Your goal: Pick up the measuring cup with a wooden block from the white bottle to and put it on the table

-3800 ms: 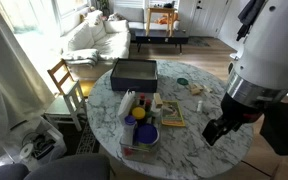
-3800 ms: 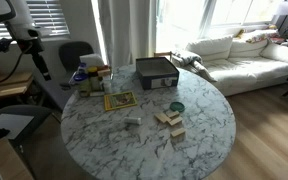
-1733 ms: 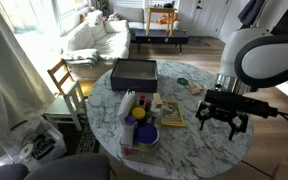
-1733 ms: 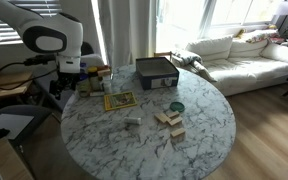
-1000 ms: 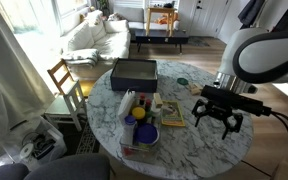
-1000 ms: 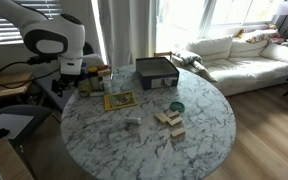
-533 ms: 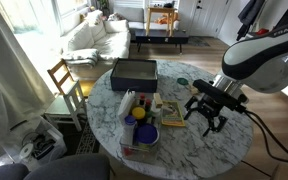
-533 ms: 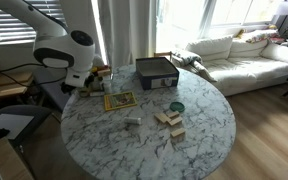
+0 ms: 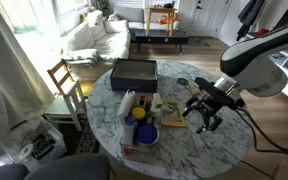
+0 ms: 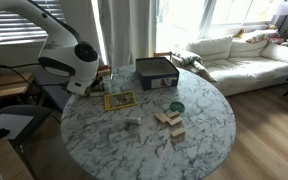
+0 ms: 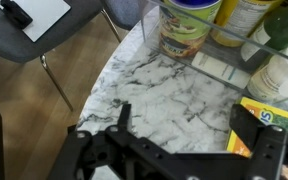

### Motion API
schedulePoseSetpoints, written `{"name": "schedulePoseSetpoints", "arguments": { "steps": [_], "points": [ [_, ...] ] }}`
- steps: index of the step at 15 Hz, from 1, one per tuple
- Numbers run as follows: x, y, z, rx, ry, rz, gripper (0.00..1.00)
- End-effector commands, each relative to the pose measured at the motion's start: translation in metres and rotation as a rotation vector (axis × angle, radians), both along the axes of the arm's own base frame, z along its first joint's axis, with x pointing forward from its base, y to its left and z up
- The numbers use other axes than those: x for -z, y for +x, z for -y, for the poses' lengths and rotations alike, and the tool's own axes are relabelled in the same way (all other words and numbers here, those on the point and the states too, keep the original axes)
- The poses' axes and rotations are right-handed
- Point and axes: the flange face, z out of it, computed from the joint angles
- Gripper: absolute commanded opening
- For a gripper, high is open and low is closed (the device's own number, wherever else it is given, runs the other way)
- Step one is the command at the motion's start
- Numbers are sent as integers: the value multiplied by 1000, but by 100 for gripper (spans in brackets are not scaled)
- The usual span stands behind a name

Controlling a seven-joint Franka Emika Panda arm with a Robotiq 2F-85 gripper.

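In an exterior view the white bottle (image 9: 127, 103) lies on the near-left part of the marble table (image 9: 209, 150), beside a blue-lidded tub (image 9: 142, 136). A small yellow cup-like thing (image 9: 137, 114) sits right by the bottle; I cannot tell whether it is the measuring cup. My gripper (image 9: 206, 119) hangs open over the table, to the right of that cluster and apart from it. The wrist view shows my gripper (image 11: 189, 125) open with nothing between its fingers, over bare marble near the table (image 11: 174, 85) edge. Ahead of it are a yellow-labelled jar (image 11: 189, 28) and a yellow card (image 11: 274, 118).
A black box (image 9: 134, 72) stands at the table's far side. A green disc (image 10: 176, 106) and loose wooden blocks (image 10: 168, 120) lie mid-table. A picture card (image 10: 119, 100) lies near the arm (image 10: 72, 62). A wooden chair (image 9: 64, 78) and a grey chair (image 11: 44, 40) stand beside the table.
The arm has swung in from the table's edge toward the bottle and tub cluster and tilted. The gripper stayed open.
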Motion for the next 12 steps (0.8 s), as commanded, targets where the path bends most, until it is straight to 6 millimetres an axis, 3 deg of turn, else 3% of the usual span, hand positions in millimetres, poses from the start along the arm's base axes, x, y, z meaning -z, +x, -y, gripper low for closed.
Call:
{"name": "schedulePoseSetpoints", "arguments": {
  "steps": [1,12],
  "points": [
    [-1,0,0,0,0,0,100],
    [20,24,16,530,295,68,100]
  ]
}}
